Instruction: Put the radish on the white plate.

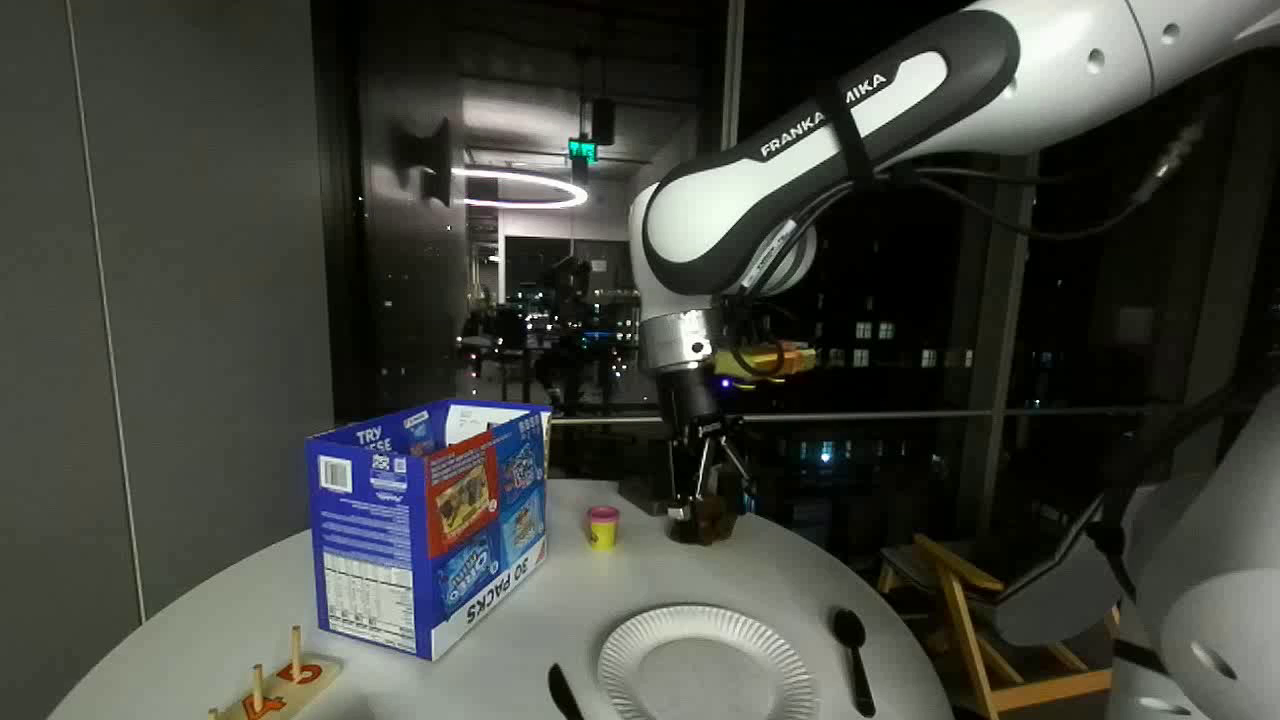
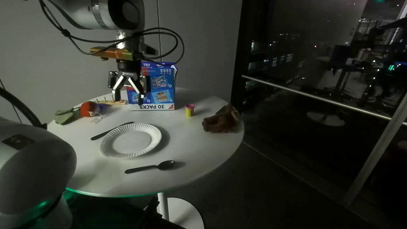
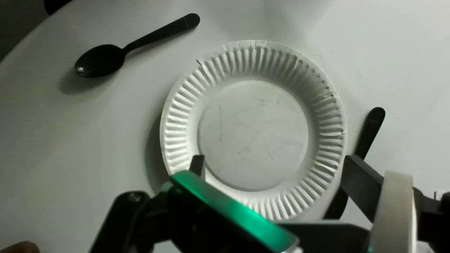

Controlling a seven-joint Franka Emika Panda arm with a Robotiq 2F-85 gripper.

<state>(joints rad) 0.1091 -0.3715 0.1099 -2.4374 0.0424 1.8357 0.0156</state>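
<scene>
A white plate (image 2: 132, 142) lies on a round white table (image 2: 197, 148), seen in an exterior view; the red-orange radish (image 2: 88, 109) lies beyond the plate and to its left, past a black knife (image 2: 109, 132) just beside the rim; a black spoon (image 2: 166, 164) lies on the plate's near side; the gripper (image 2: 128, 98) hangs above the table, its two fingers well apart, the plate showing between them in the wrist view; behind the plate stands a blue carton (image 2: 163, 86); right of the plate are a yellow tub (image 2: 189, 111) with a pink lid and a brown object (image 2: 221, 123).
</scene>
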